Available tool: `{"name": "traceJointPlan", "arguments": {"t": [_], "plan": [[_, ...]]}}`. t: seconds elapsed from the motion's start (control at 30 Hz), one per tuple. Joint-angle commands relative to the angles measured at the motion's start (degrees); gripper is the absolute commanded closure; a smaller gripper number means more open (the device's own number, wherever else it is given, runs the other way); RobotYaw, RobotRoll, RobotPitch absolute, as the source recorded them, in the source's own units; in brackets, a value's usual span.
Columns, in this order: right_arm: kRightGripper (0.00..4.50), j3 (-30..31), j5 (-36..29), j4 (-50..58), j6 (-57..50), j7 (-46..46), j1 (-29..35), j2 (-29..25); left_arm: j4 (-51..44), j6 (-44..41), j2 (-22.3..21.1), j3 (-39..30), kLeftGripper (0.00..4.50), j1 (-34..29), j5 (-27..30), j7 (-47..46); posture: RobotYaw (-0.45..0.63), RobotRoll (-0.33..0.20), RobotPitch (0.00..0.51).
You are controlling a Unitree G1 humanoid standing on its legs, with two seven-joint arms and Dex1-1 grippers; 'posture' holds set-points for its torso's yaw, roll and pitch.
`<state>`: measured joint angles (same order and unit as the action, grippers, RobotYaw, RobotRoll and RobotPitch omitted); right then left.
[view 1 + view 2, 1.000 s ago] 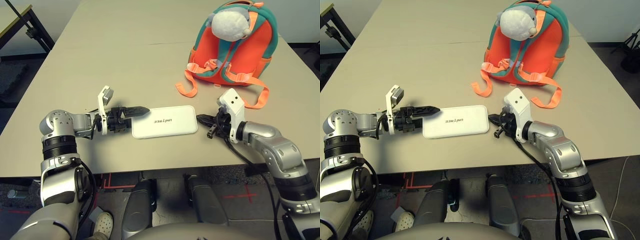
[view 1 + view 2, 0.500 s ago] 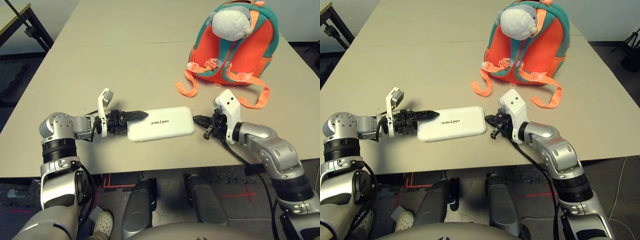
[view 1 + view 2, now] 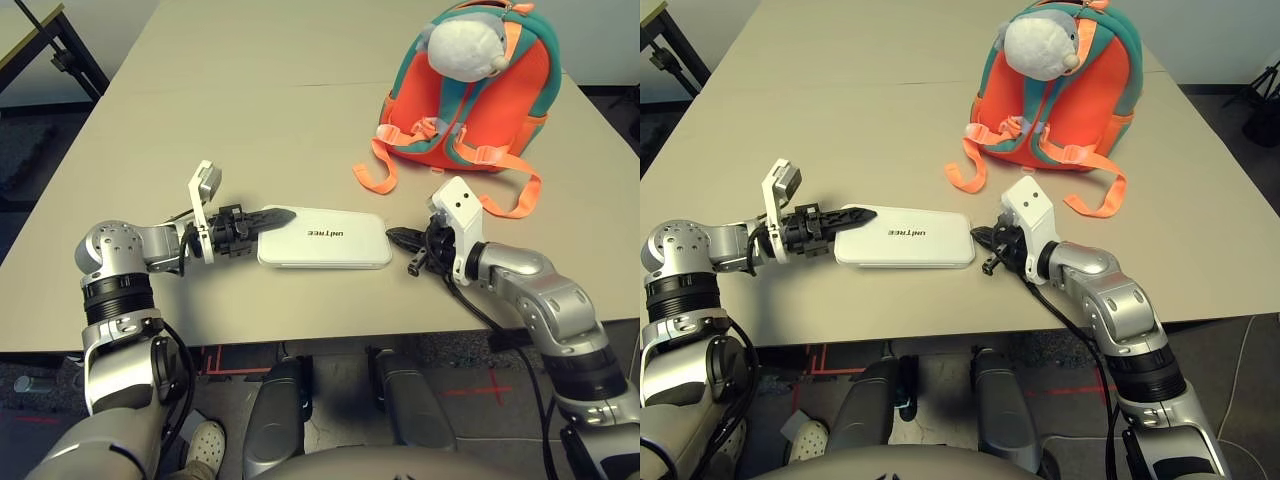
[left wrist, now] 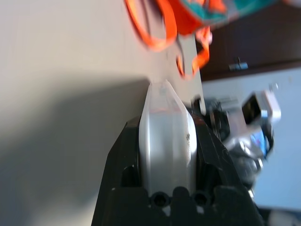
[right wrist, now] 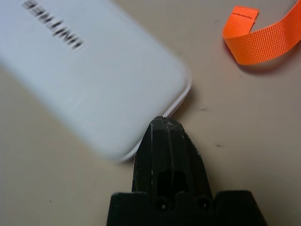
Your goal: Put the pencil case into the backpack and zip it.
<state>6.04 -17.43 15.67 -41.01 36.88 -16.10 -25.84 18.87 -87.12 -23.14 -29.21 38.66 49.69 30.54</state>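
Now the pencil case (image 3: 323,244) is tilted between the two grippers. The left gripper (image 3: 268,218) is clamping the short end of the case, with one finger (image 4: 214,155) on each side of it. The right gripper (image 3: 402,237) is staying closed with nothing inside, and its tip is sitting just beside the opposite end. Beyond the right gripper, the backpack (image 3: 470,90) is standing well apart on the bench (image 3: 250,110), and its orange straps (image 3: 375,175) are trailing toward the case.
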Motion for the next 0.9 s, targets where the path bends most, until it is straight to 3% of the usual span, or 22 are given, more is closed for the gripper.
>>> {"name": "traceJointPlan", "arguments": {"t": [0.03, 0.17, 0.27, 0.6, 0.73, 0.9], "plan": [[4.5, 0.96, 0.42, -1.2, 0.09, 0.01, 0.69, -0.36, -0.29, 5.68, 0.46, -4.35, 3.23, 3.16, 0.25, -2.64, -0.16, 0.0, 0.189], [4.5, 0.03, 1.0, -2.07, 0.48, -0.5, 0.62, -0.81, 0.29, 10.34, 0.89, -6.74, 3.23, 5.96, 0.91, -4.95, -0.16, 0.0, 0.19], [3.85, -1.17, 1.09, -2.51, 0.79, -0.72, 0.79, -1.54, 0.33, 12.75, 0.95, -8.05, 3.23, 7.95, 1.59, -6.32, -0.16, 0.0, 0.191], [0.03, -15.66, -5.84, -3.13, -1.85, -2.22, 2.36, -3.42, 1.65, 23.34, -0.43, -7.07, 3.23, 10.5, -0.23, -8.32, -0.16, 0.0, 0.194], [0.0, -27.8, -14.73, -3.37, -6.99, -7.15, -1.73, -1.06, 3.44, 29.54, -1.05, -4.94, 3.23, 10.02, -3.35, -8.39, -0.17, 0.0, 0.194], [0.0, -33.07, -19.92, -3.69, -9.18, -14.1, -8.26, 2.21, 5.79, 35.39, -1.18, -3.31, 3.23, 10.26, -5.85, -8.89, -0.19, 0.0, 0.191]]}}
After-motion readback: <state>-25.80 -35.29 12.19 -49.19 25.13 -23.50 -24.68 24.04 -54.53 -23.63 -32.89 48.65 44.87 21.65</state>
